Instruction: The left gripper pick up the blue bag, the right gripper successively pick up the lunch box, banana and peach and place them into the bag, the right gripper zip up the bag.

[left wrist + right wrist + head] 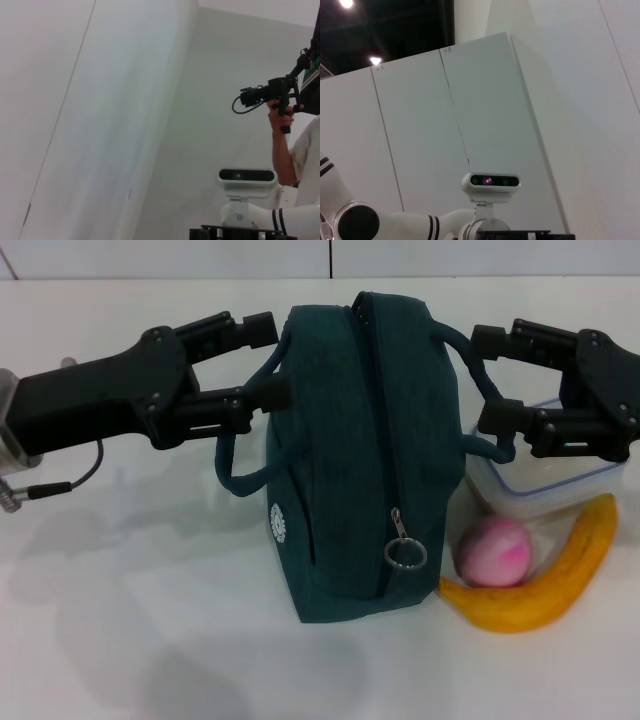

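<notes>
Left gripper: spread around blue bag handle, frame centre | right gripper: spread | risk: unclamped handle slips free.

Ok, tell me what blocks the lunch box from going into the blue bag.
The blue bag is zipped shut along its top, its ring pull at the near end. The lunch box sits beside it.

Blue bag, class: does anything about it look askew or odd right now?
The blue bag stands on the table with its zip closed, though the lunch box, banana and peach sit outside, beside it.
</notes>
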Controlling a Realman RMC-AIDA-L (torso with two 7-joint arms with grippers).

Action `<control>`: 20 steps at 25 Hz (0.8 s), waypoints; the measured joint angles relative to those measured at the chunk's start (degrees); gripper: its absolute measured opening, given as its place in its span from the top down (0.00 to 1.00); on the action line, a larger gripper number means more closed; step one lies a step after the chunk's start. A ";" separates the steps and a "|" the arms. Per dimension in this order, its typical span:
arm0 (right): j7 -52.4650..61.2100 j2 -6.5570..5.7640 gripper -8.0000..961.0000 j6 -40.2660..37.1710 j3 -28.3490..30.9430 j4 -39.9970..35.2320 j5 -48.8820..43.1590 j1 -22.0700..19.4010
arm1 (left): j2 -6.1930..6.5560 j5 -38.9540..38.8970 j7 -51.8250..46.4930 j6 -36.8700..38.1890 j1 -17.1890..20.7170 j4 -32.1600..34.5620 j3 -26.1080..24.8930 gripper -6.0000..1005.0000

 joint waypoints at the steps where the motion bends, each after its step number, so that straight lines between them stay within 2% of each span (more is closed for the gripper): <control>1: 0.00 0.00 0.09 0.00 0.00 0.01 0.00 0.00 | -0.04 0.12 0.03 0.00 0.00 0.00 0.01 0.13; 12: -0.23 -0.07 0.09 0.37 -0.01 0.41 0.03 -0.07 | -0.20 0.52 -1.11 -0.01 -0.01 0.33 0.00 0.14; 16: -0.27 -0.40 0.09 0.40 0.01 0.56 0.04 -0.41 | 0.78 2.48 -13.30 -2.01 -0.68 6.00 -0.38 0.14; 20: -0.30 -0.71 0.09 0.43 0.32 0.58 0.16 -2.18 | 1.88 7.63 -31.37 -6.74 -0.79 15.05 -0.46 0.14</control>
